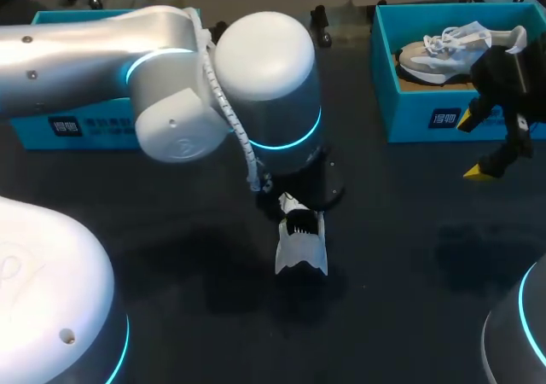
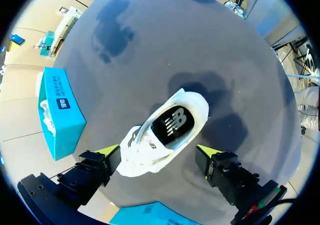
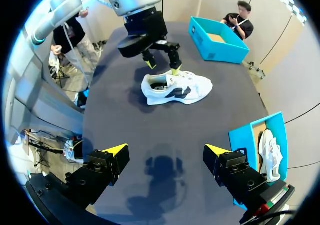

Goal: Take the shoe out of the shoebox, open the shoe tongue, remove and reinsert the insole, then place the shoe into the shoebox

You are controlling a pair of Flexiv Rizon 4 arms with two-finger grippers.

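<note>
A white shoe lies on the dark table near the middle, its black insole showing inside the opening. My left gripper hangs just above its front part, open, with a yellow tip on either side of the shoe and neither pressing it. From the right wrist view the left gripper stands over the shoe. My right gripper is open and empty in front of the right shoebox. The right wrist view shows its own fingers wide apart over bare table.
The right blue shoebox holds a second white and grey shoe. Another blue shoebox stands at the back left, partly hidden behind my left arm. The tabletop around the middle shoe is dark and bare.
</note>
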